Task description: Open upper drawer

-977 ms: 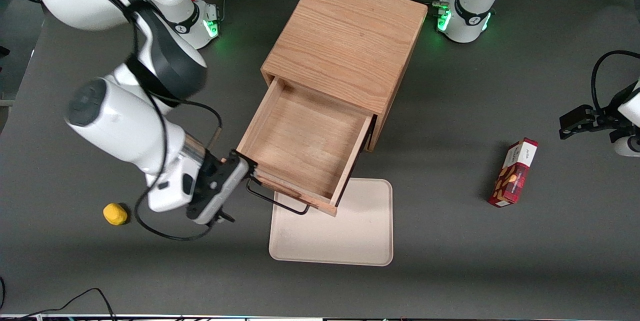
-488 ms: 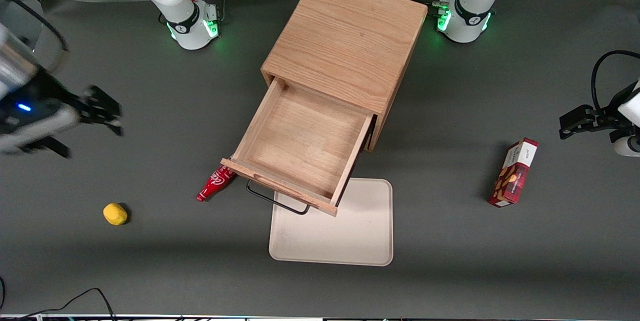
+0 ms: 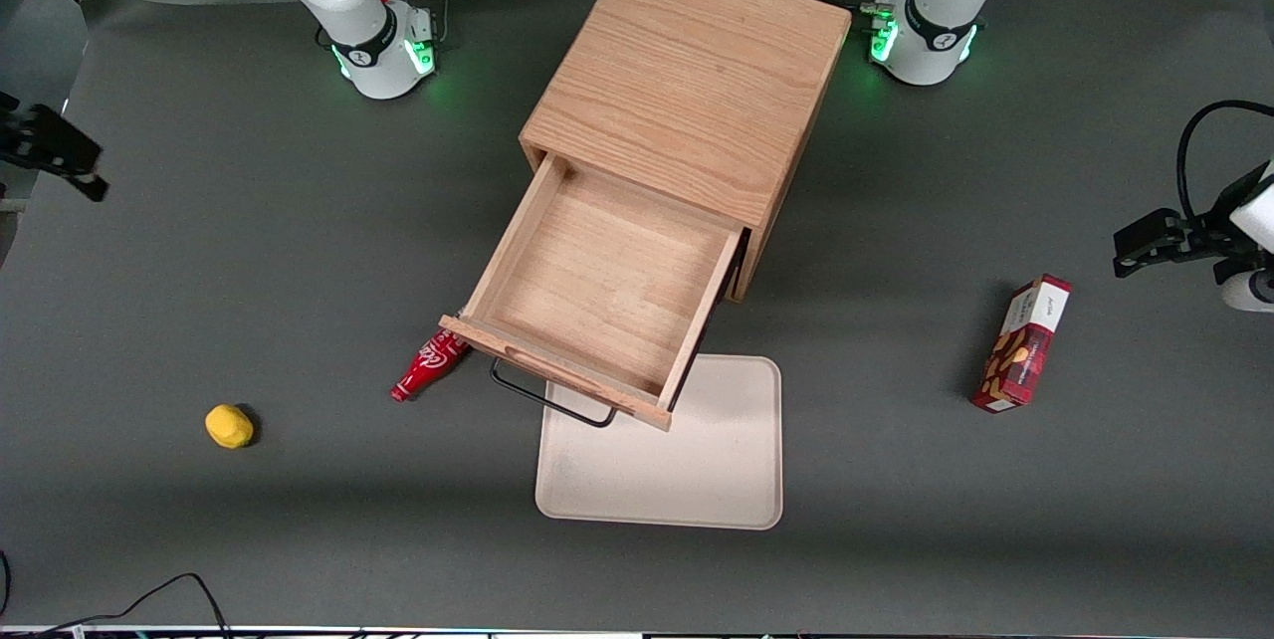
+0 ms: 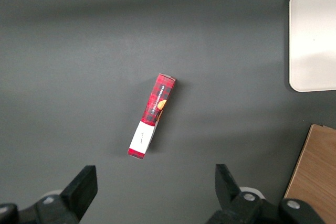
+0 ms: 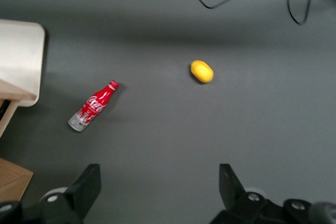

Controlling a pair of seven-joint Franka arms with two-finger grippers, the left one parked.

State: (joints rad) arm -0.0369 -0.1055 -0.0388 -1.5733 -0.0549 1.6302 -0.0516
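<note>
Upper drawer [image 3: 597, 296] open; bottle [image 3: 430, 364] beside; hand [image 5: 157, 190] spread, high.

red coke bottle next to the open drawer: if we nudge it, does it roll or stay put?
The red bottle lies on its side on the table, so a sideways nudge would probably roll it. Its narrow neck suggests it would curve rather than run straight. It looks small and probably light. The pincer is open, well clear of it toward the working arm's end.

The dark grey worktop [image 3: 299, 221] holds a wooden cabinet [image 3: 687, 72], a cream tray [image 3: 697, 470], a red bottle [image 3: 428, 365] lying down, a yellow lemon [image 3: 229, 426] and a red box [image 3: 1025, 342]. The end effector [image 3: 50, 153] hangs open above the worktop's edge at the working arm's end.
</note>
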